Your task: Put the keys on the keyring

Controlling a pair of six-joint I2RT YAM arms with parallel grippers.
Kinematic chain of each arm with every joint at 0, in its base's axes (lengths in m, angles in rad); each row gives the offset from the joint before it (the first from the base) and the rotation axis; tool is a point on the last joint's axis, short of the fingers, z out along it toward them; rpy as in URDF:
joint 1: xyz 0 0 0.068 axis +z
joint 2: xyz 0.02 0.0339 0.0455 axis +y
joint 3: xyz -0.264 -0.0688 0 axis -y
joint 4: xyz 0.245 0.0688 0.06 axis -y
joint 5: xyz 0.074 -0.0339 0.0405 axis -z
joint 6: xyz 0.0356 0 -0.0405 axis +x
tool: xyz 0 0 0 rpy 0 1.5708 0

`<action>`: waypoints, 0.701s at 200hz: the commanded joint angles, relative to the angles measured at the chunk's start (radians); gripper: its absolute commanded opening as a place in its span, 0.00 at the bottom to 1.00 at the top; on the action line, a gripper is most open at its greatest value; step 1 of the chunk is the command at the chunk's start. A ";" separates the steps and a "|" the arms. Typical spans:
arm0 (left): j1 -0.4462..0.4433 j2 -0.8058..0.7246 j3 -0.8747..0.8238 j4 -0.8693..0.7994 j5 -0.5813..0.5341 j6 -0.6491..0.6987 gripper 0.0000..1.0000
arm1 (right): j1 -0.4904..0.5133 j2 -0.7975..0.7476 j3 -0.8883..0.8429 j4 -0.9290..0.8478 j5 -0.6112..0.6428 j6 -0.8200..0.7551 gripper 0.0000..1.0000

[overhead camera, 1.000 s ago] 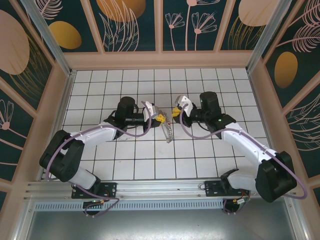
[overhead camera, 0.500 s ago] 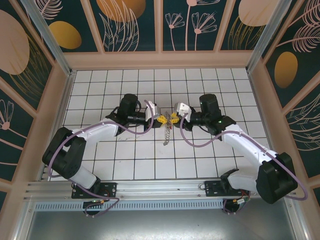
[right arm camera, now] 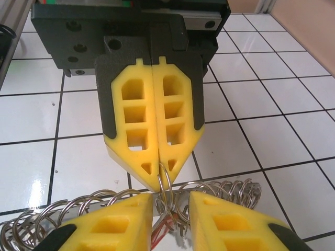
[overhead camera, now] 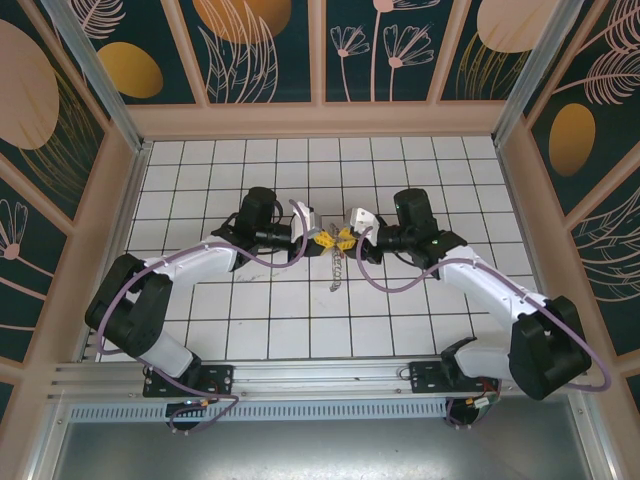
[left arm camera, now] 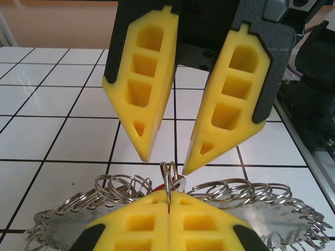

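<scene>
The keyring (overhead camera: 337, 270) hangs as a pale strip fringed with metal rings between the two grippers, above the middle of the tiled floor. My left gripper (overhead camera: 323, 240) is shut on one upright split ring (left arm camera: 168, 180) of it. In the left wrist view, several more rings (left arm camera: 251, 189) fan out along the grey strip (left arm camera: 293, 217). A bit of a key's red tag (left arm camera: 156, 184) shows just behind that ring. My right gripper (overhead camera: 345, 238) faces the left one tip to tip. Its fingers (right arm camera: 120, 219) stand open on either side of the held ring (right arm camera: 166, 183).
White tiled floor (overhead camera: 300, 320) lies below, ringed by low beige walls (overhead camera: 320, 120). Purple cables (overhead camera: 385, 285) loop off both arms near the grippers. The two arm bases sit at the near rail (overhead camera: 320, 375).
Both grippers have closed in on each other over the last second. The keyring has swung from a slant to running front to back. The right fingers now straddle the ring that the left holds.
</scene>
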 commanded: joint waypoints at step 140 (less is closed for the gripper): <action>-0.003 -0.016 0.039 -0.090 -0.123 0.070 0.12 | 0.026 0.031 0.081 -0.066 0.050 0.046 0.00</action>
